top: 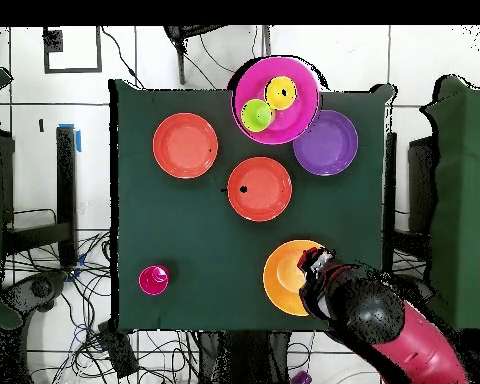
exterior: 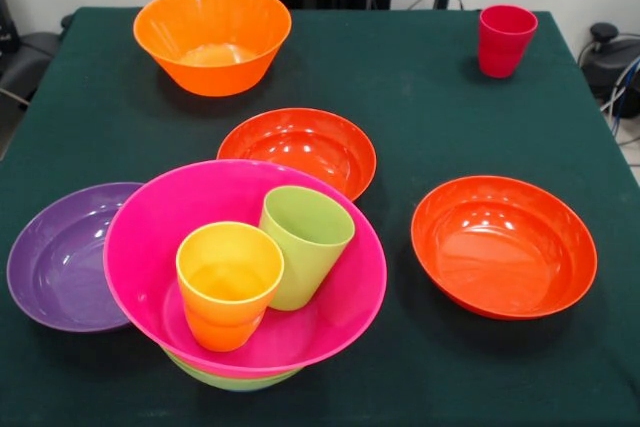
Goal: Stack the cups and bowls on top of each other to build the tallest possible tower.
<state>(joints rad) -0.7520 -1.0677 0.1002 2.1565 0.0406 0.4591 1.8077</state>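
Front view, green cloth-covered table. Near left: glossy magenta plastic bowl sits nested in a lime-green plastic bowl, of which only a sliver shows under the magenta rim. This pair forms the tower so far.

Inside the magenta bowl stand two small glossy tumblers, mouths up: an upright yellow-orange plastic cup at near left and a leaning lime-green plastic cup just behind and right of it. The two cups touch or nearly touch; cannot tell which.

Purple plastic bowl lies to the left of the magenta bowl, its right edge tucked under the magenta rim.

Shallow red-orange plastic bowl sits just behind the magenta bowl, near table centre. A second shallow red-orange bowl stands alone at the right, well apart from the tower.

Deep orange plastic bowl at far left. Small red plastic cup upright at far right, well apart from everything else.

Overhead view: red and black arm reaches in from the base side, its gripper over the rim of the deep orange bowl. Pincer opening: cannot tell. Holding nothing.
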